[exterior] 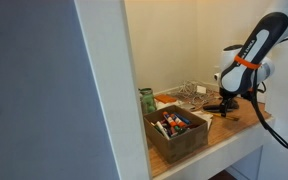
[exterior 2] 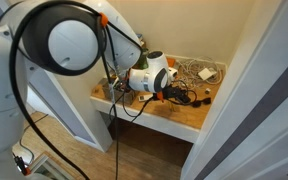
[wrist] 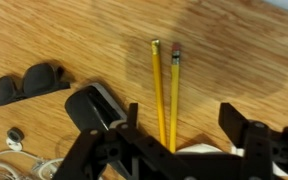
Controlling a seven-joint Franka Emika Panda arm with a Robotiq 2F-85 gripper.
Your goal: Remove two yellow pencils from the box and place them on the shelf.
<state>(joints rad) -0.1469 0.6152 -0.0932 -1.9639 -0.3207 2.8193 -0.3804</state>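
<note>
Yellow pencils (wrist: 158, 90) lie on the shelf (wrist: 234, 50) inside the spread pincer (wrist: 182, 118).

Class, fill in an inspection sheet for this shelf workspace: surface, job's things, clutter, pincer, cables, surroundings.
Surface: light-brown wooden shelf board, bare grain around the pencils.
Job's things: two thin yellow pencils lie side by side, flat on the board; olive-brown open cardboard box holds coloured markers.
Clutter: green jar behind the box; black curved part beside the pencils.
Pincer: black pincer open, jaws either side of the pencils, gripping nothing.
Cables: white cords in the wrist view's corner.
Surroundings: white walls flank the shelf.
</note>
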